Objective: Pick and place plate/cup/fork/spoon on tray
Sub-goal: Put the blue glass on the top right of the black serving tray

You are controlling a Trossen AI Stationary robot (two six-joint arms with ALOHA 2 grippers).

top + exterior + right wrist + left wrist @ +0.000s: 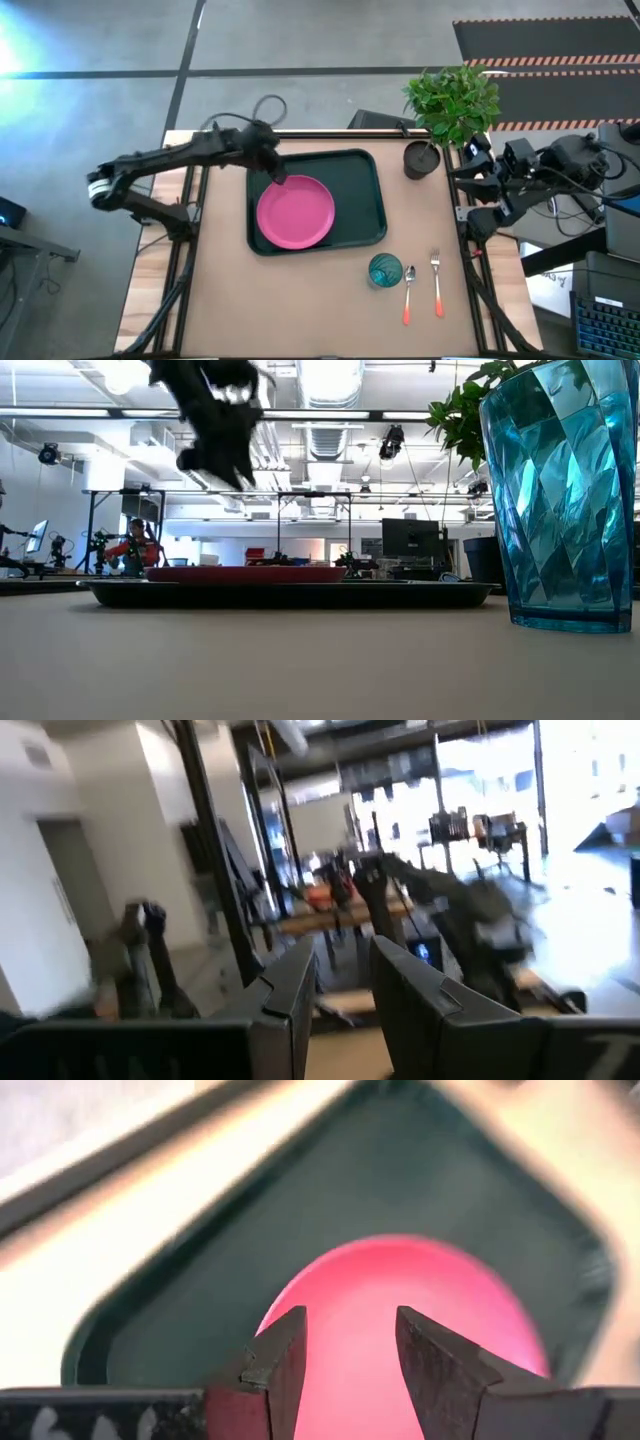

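Note:
The pink plate (295, 212) lies flat in the dark green tray (365, 190), toward its left side. My left gripper (350, 1365) hangs open above the plate's far-left edge, tilted downward, with nothing between its fingers; the low view shows it (215, 435) well above the plate (245, 573). The teal cup (385, 270) stands upright on the table, near and to the right of the tray. Beside it, the spoon (409, 293) and fork (437, 283) lie flat with their handles toward the near edge. My right gripper (343, 990) is raised at the table's right edge, pointing level, its fingers a little apart and empty.
A dark pot (422, 158) with a green plant (452, 98) stands at the table's far right corner, beside the tray. My right arm (500, 185) is over the table's right edge. The tray's right half is bare (355, 215). In the low view the cup (560, 500) fills the right side.

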